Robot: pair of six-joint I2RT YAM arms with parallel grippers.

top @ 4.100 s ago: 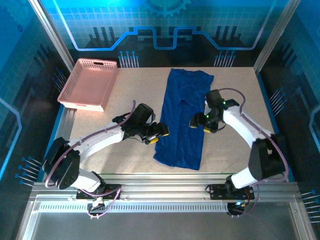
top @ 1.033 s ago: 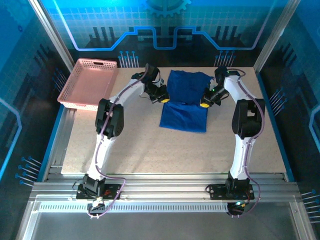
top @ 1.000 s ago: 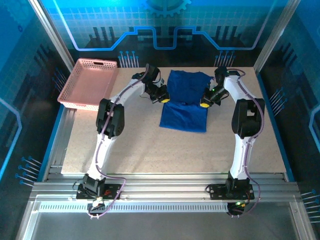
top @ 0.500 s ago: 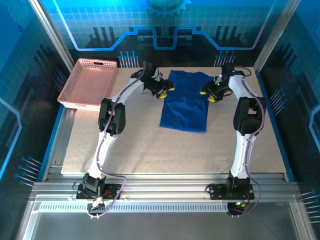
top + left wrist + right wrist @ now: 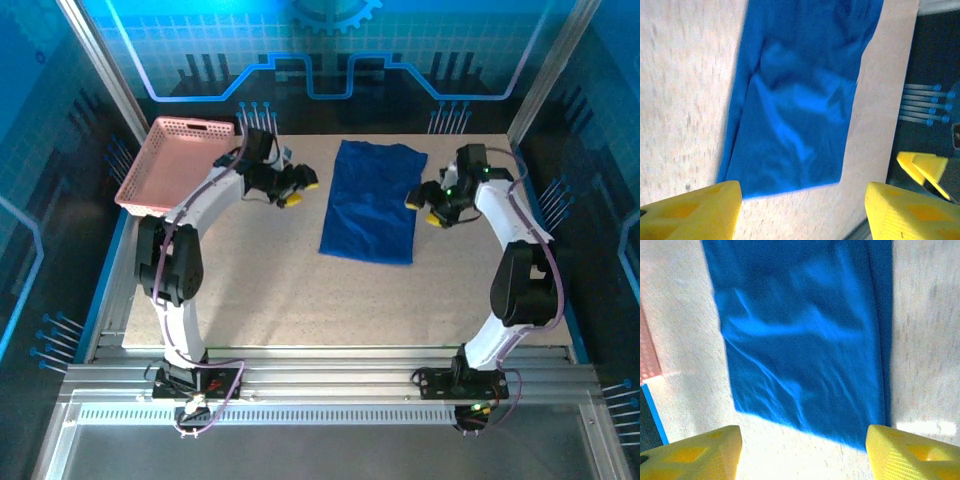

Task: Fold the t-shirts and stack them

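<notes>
Two white robot arms rise from their bases at the near edge of a speckled table (image 5: 300,290) and reach toward its far half, where a single blue t-shirt (image 5: 370,205) lies folded into a long panel, its short ends pointing near and far. The shirt rests flat on the tabletop, a little right of centre, and its far end comes close to the table's far edge. Soft creases cross the cloth in both wrist views, where its near hem sits just ahead of the yellow fingertips.

The left gripper (image 5: 300,192) is near the shirt's left edge but clear of it, with bare table between them. Its yellow fingers (image 5: 690,210) are spread wide with nothing between them. The right gripper (image 5: 422,208) sits just beside the shirt's right edge, its fingers (image 5: 910,452) likewise parted and empty. Neither gripper has hold of the cloth.

At the far left corner, a pink lattice basket (image 5: 165,211) sits on the table beyond the left arm's elbow, well apart from the shirt. Behind everything stands a blue-lit back wall.
</notes>
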